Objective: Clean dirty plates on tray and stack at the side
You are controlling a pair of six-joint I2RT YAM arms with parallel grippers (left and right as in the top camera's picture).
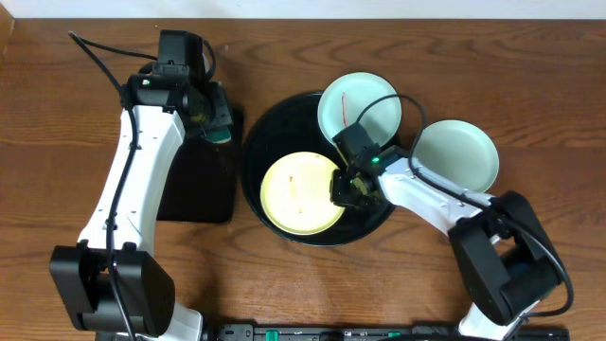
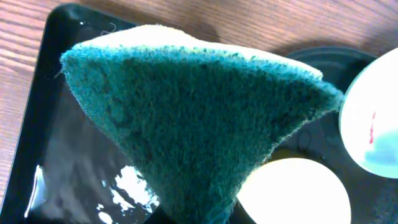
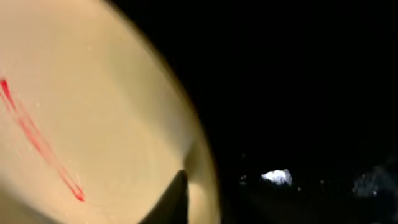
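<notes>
The round black tray [image 1: 260,152] holds a pale yellow plate [image 1: 298,194] with a red smear and a mint-blue plate [image 1: 360,106] with a red smear at its far rim. A second mint-blue plate [image 1: 456,156] lies on the table to the tray's right. My right gripper [image 1: 343,189] is at the yellow plate's right rim; in the right wrist view one finger lies over the rim of the yellow plate [image 3: 93,124], the other finger hidden. My left gripper [image 1: 214,116] is shut on a green sponge [image 2: 199,118] above the rectangular tray.
A smaller rectangular black tray [image 1: 194,185] lies left of the round tray under the left arm, glossy with wet spots [image 2: 56,162]. The wooden table extends on all sides.
</notes>
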